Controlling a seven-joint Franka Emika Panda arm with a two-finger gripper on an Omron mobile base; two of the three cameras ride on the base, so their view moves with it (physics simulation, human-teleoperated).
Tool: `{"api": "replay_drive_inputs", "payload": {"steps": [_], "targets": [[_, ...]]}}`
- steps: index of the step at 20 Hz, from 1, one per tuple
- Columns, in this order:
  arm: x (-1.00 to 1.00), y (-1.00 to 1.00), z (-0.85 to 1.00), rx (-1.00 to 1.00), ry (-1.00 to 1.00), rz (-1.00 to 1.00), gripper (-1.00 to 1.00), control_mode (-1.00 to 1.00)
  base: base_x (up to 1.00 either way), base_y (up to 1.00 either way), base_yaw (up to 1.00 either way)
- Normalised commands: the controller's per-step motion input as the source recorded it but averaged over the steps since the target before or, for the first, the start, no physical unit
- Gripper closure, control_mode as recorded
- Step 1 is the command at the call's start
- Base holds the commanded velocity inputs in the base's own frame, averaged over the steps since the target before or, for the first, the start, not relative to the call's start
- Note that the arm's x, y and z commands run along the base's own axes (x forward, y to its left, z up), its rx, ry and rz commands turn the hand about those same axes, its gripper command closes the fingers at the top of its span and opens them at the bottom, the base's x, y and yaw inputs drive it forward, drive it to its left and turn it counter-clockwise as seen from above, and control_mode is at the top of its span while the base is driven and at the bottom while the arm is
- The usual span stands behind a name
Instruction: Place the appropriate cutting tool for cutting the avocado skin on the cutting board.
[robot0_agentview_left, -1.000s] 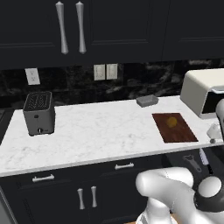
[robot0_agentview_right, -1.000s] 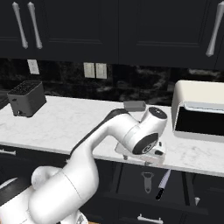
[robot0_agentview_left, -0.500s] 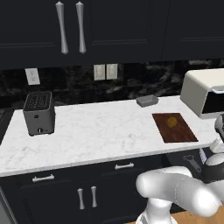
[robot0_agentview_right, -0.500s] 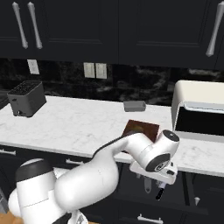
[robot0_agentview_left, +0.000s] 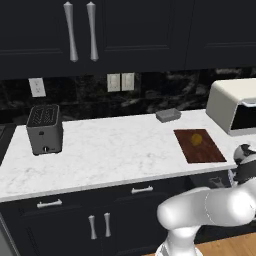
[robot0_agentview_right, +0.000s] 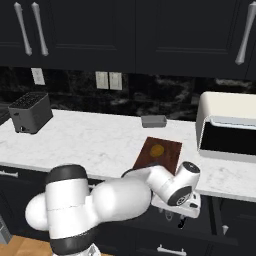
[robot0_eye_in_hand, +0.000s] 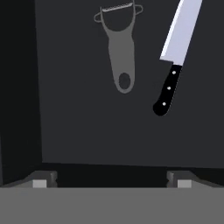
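Inside an open dark drawer below the counter lie a grey peeler (robot0_eye_in_hand: 121, 52) and a kitchen knife (robot0_eye_in_hand: 177, 39) with a black riveted handle, side by side. My gripper (robot0_eye_in_hand: 111, 181) hangs above them, open, with nothing between its fingertips (robot0_eye_in_hand: 43, 182); both tools sit ahead of it, the knife off to the right. The dark reddish-brown cutting board (robot0_agentview_left: 202, 152) (robot0_agentview_right: 167, 157) lies on the marble counter with a small yellow-brown avocado (robot0_agentview_left: 196, 139) (robot0_agentview_right: 157, 150) on it. My hand (robot0_agentview_right: 182, 192) sits just below the counter's front edge, in front of the board.
A white appliance (robot0_agentview_right: 227, 127) stands on the counter right of the board. A small grey block (robot0_agentview_left: 167, 115) lies near the back wall and a dark toaster (robot0_agentview_left: 45, 129) stands at the far left. The drawer's dark left wall (robot0_eye_in_hand: 17, 87) rises beside the gripper.
My hand has dropped from counter height down in front of the counter edge and over the open drawer. The things on the counter have not moved.
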Motion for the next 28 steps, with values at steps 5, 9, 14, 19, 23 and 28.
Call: {"api": "replay_drive_inputs", "payload": {"steps": [5, 9, 14, 19, 23, 28], "targets": [[0.01, -0.28, -0.68, 0.04, 0.10, 0.03, -1.00, -1.00, 0.00, 0.00, 0.00], [-0.05, -0.19, -0.56, 0.03, 0.12, 0.04, -1.00, -1.00, 0.00, 0.00, 0.00], [-0.65, 0.00, -0.13, 0.02, 0.12, 0.01, -1.00, -1.00, 0.00, 0.00, 0.00], [-1.00, 0.00, 0.00, 0.01, 0.16, 0.00, -1.00, -1.00, 0.00, 0.00, 0.00], [-1.00, 0.00, 0.10, 0.00, 0.18, 0.00, -1.00, -1.00, 0.00, 0.00, 0.00], [-0.72, -0.02, 0.31, 0.00, 0.09, 0.00, -1.00, -1.00, 0.00, 0.00, 0.00]]}}
